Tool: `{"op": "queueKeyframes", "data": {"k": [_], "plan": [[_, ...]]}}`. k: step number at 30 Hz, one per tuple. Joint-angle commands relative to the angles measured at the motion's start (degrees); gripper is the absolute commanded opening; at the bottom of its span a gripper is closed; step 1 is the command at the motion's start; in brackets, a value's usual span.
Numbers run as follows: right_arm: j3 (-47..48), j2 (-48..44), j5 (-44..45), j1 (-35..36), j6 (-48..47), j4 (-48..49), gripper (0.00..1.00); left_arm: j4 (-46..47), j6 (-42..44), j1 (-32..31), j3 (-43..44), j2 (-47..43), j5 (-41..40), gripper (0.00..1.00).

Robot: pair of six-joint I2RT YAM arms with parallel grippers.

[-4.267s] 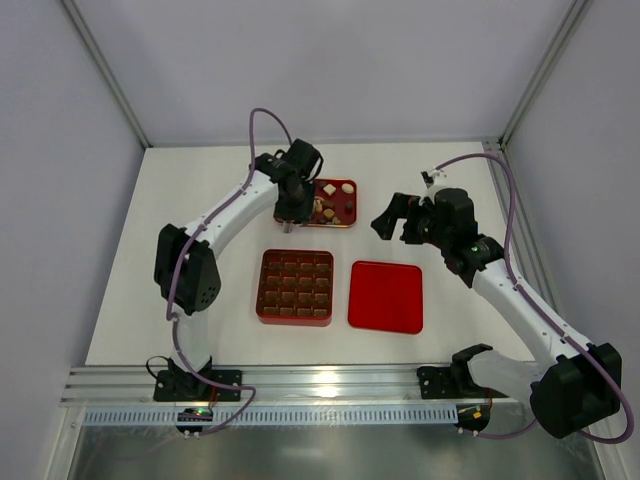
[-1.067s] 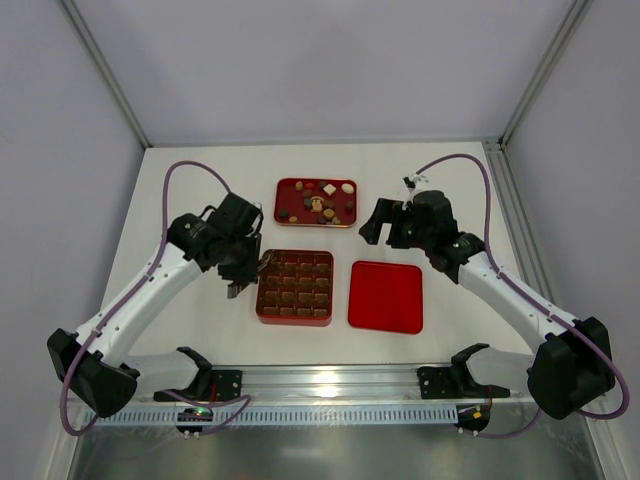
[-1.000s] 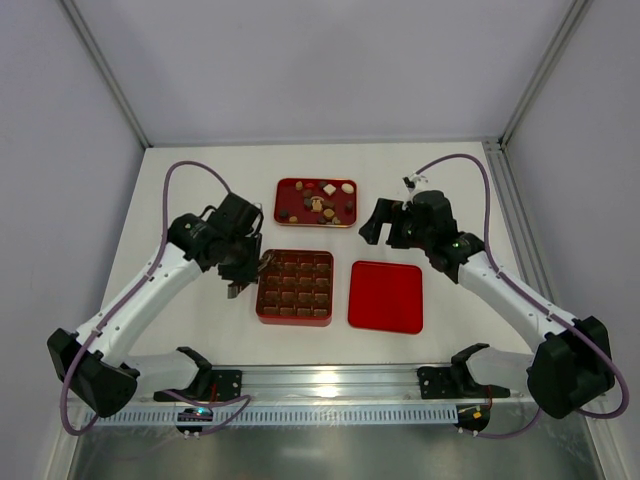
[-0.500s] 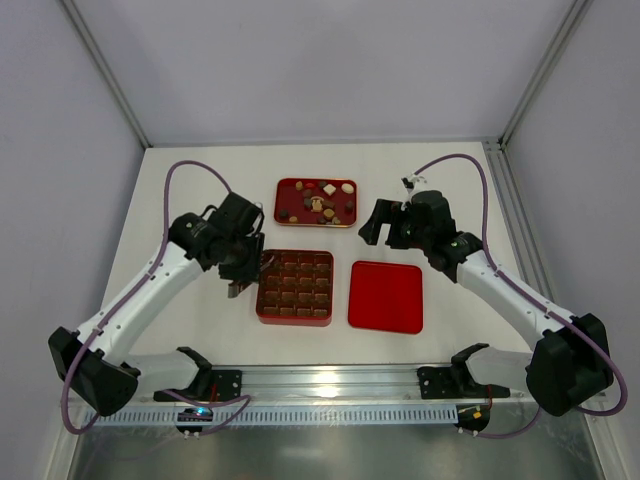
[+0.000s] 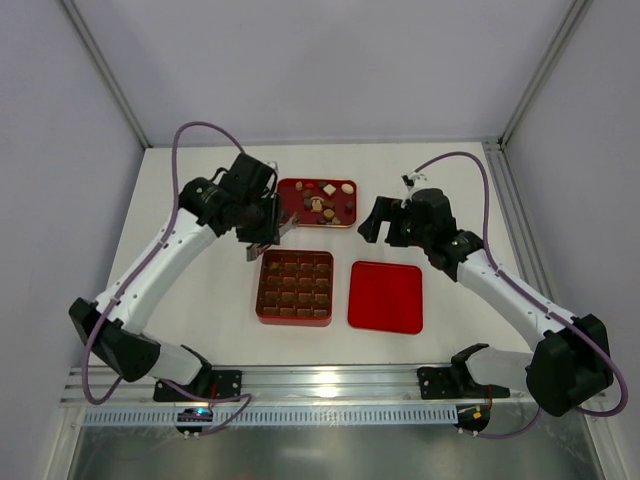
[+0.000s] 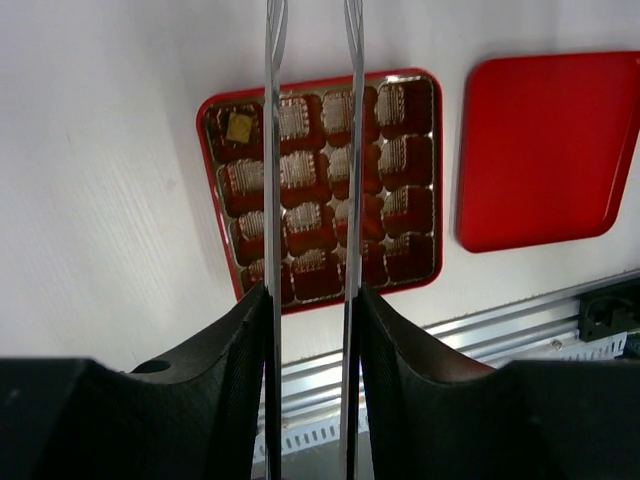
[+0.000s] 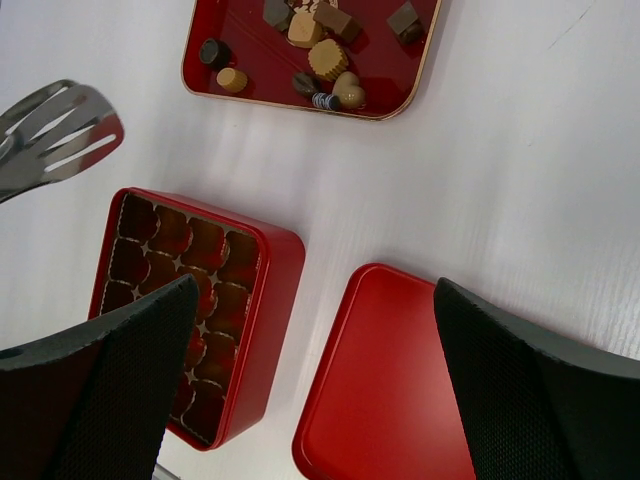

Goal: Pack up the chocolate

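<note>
A: status of the left gripper [image 7: 60, 128]?

B: it is seen at the upper left of the right wrist view, between the lower-left corner of the tray [image 7: 240, 20] and the upper-left corner of the box [image 5: 295, 320]. The thin metal blades [image 6: 272, 150] are parted and parallel, and nothing is clamped between them

A: right gripper [image 7: 315, 300]?

B: spread wide, nothing gripped. In the top view it is placed right of the tray and above the lid [image 5: 386, 296]

A: where is the chocolate [image 7: 320, 55]?

B: mostly scattered loose in the tray, upper centre of the top view, with dark, tan and white pieces mixed. One tan square piece [image 6: 240, 127] is seated in the box's upper-left compartment, as shown in the left wrist view. Brown ribbed liners are seen in the other compartments

A: layout?

B: the box is centred, below the tray and apart from it. The lid is laid flat just right of the box, not touching
</note>
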Motion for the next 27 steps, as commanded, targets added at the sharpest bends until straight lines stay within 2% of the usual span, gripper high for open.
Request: {"op": "queueKeyframes", "data": {"k": [1, 12, 18, 27], "plan": [[2.4, -0.4, -0.5, 0.3, -0.7, 0.5, 1.00, 4.2, 1.2, -0.3, 5.6, 5.7, -0.5, 0.39], [3.2, -1.7, -0.4, 0.3, -2.3, -1.8, 1.00, 3.0, 5.5, 1.1, 26.0, 30.3, -5.3, 0.41], [3.5, -2.4, 0.1, 0.3, -3.3, -2.9, 1.00, 1.3, 6.5, 2.3, 32.4, 36.3, -6.0, 0.41], [3.2, -1.8, -0.5, 0.3, -3.2, -2.5, 1.00, 1.0, 7.4, 2.9, 33.5, 40.2, -6.6, 0.41]]}}
